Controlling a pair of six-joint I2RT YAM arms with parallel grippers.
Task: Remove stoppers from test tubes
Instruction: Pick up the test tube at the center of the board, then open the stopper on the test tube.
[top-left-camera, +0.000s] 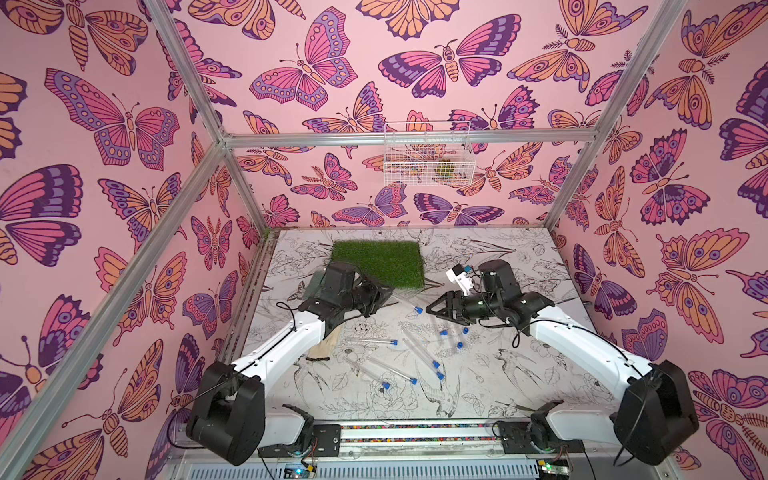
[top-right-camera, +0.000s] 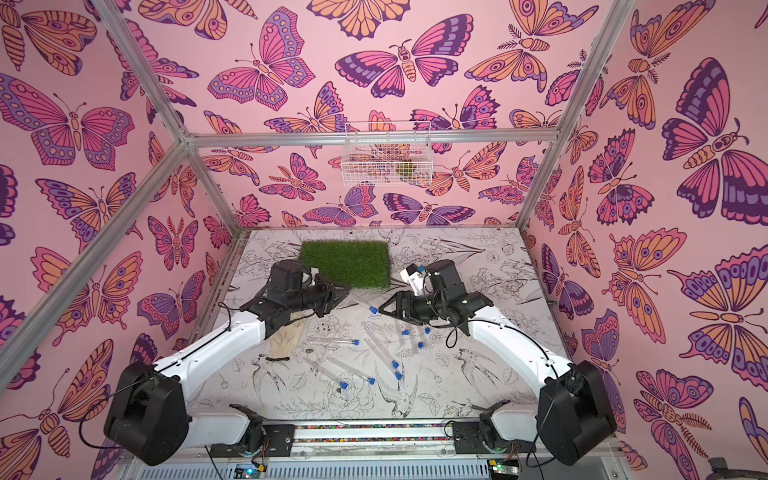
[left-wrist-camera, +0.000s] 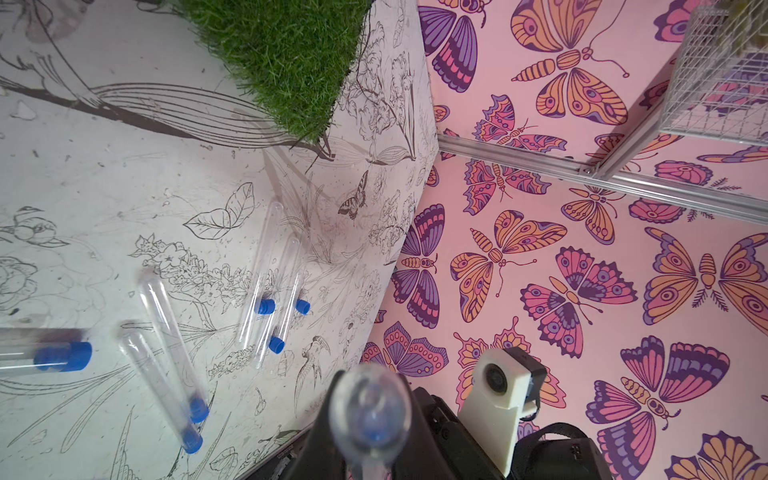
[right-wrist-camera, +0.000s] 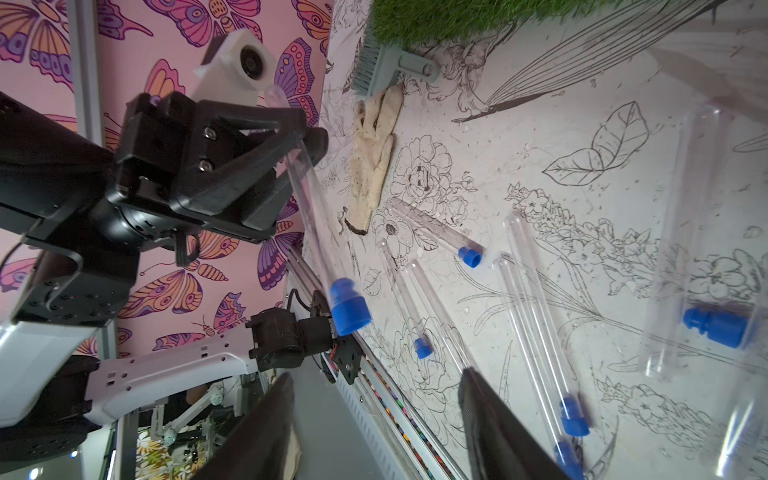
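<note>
The flower-printed table (top-left-camera: 519, 374) takes up the floor of the butterfly-papered booth, with a green grass mat (top-left-camera: 378, 264) lying at its far middle and a white wire basket (top-left-camera: 428, 153) hung on the back wall above. Both arms reach in toward the middle, just in front of the mat.

The left gripper (top-left-camera: 384, 295) is clamped tight on one test tube (right-wrist-camera: 309, 208), held up off the table and slanting toward the other arm, its blue stopper (right-wrist-camera: 348, 309) still plugged in the free end. The right gripper (top-left-camera: 432, 309) faces that stopper with its jaws spread apart and nothing between them, the tips just short of the cap.

Under and in front of the grippers lie the other test tubes (top-left-camera: 419, 351). Five of them still carry blue caps, in a scatter near the table's middle. Three loose stoppers (left-wrist-camera: 276, 344) lie among a few bare tubes (left-wrist-camera: 266, 266) below the right gripper.

A cream glove (right-wrist-camera: 376, 162) lies on the left side, partly covered by the left arm in both top views, and a small grey brush (right-wrist-camera: 386, 68) sits against the mat's edge beyond it.
</note>
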